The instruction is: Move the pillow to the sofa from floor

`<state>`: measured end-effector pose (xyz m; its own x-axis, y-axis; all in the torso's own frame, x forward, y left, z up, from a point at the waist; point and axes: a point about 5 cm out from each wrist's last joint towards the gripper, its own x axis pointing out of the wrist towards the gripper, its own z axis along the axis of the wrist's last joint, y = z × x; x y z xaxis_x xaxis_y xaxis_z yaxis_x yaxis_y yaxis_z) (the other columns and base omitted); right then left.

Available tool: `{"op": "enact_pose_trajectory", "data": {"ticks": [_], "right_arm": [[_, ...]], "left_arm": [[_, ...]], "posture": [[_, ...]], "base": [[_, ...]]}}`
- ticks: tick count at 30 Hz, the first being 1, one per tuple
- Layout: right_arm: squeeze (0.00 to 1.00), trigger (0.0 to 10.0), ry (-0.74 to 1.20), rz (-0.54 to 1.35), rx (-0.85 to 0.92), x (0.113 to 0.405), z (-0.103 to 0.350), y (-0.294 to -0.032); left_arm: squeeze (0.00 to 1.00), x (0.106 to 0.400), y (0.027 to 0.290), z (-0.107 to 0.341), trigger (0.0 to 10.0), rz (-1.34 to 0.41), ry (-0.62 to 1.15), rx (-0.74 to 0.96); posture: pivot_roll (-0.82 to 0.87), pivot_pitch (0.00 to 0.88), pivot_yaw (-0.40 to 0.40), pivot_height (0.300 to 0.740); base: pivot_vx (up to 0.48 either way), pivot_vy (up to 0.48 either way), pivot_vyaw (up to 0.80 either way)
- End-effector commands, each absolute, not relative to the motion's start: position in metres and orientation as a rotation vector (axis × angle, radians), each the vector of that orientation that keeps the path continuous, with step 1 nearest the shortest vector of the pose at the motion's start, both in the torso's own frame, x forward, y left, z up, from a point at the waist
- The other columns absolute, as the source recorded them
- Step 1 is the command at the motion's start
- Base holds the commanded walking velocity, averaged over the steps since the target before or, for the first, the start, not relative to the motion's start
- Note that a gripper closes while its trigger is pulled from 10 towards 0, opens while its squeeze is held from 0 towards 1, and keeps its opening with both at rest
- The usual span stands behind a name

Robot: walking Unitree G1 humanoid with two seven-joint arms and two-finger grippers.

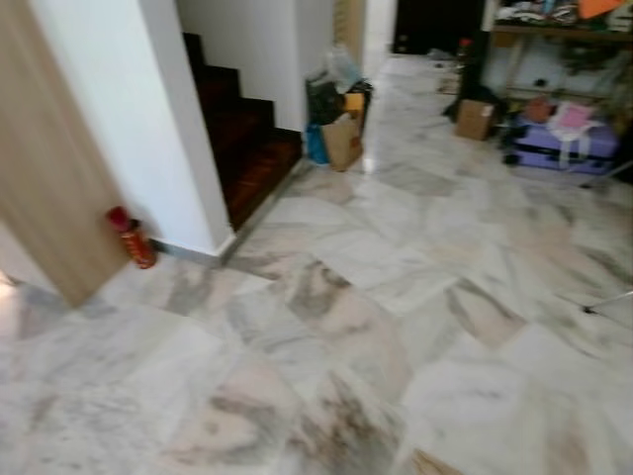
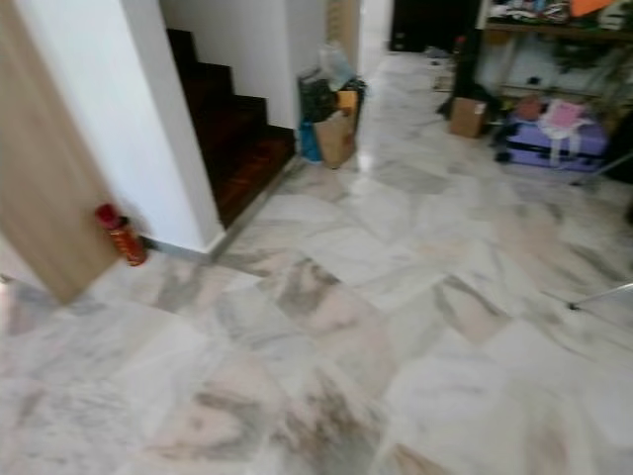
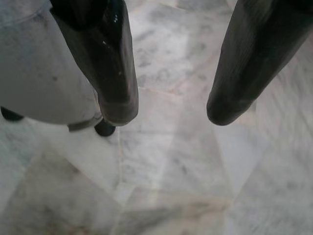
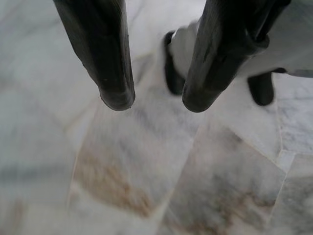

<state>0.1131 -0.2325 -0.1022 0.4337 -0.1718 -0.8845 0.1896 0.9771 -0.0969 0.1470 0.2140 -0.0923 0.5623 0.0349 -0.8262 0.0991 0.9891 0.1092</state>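
Observation:
Both eye views are blurred and look down at a marble floor [image 1: 376, 327]. My left gripper [image 3: 171, 112] hangs above the marble tiles, open, with nothing between its two black fingers. My right gripper [image 4: 151, 100] also hangs over the floor, open and empty, its fingers a narrower gap apart. Part of my own grey body and black foot shows beside each gripper.
A white wall [image 1: 129, 119] and a wooden panel [image 1: 45, 188] stand at the left, with a red bottle [image 1: 132, 237] at their foot. Dark stairs [image 1: 242, 139] rise behind. Bags [image 1: 339, 124], a cardboard box [image 1: 474, 119] and a purple suitcase [image 1: 562, 143] lie farther back.

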Motion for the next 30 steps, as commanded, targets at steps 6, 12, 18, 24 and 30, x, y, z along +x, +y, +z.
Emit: {"op": "enact_pose_trajectory", "data": {"ticks": [6,12,18,24,30], "right_arm": [[0.00,10.0,0.932,-0.025,0.035,0.187,-0.082,-0.186],[0.00,10.0,0.938,-0.020,0.043,0.185,-0.083,-0.186],[0.00,10.0,0.940,-0.026,0.039,0.186,-0.083,-0.186],[0.00,10.0,0.929,-0.032,0.044,0.188,-0.081,-0.187],[0.00,10.0,0.939,-0.023,0.038,0.185,-0.083,-0.190]], "left_arm": [[0.00,0.154,0.231,-0.088,10.0,0.169,0.980,0.075],[0.00,0.155,0.231,-0.088,10.0,0.171,0.983,0.071],[0.00,0.155,0.229,-0.088,10.0,0.181,0.979,0.067],[0.00,0.151,0.230,-0.089,10.0,0.193,0.984,0.050],[0.00,0.142,0.235,-0.091,10.0,0.209,1.000,0.047]], "posture": [[0.15,0.053,-0.035,0.740],[0.17,0.041,-0.049,0.740],[0.16,0.032,-0.055,0.740],[0.16,0.023,-0.058,0.740],[0.18,0.016,-0.068,0.740]], "base": [[0.000,0.000,0.80],[0.000,0.000,0.80],[0.000,0.000,0.80],[0.000,0.000,0.80],[0.000,0.000,0.80]]}}
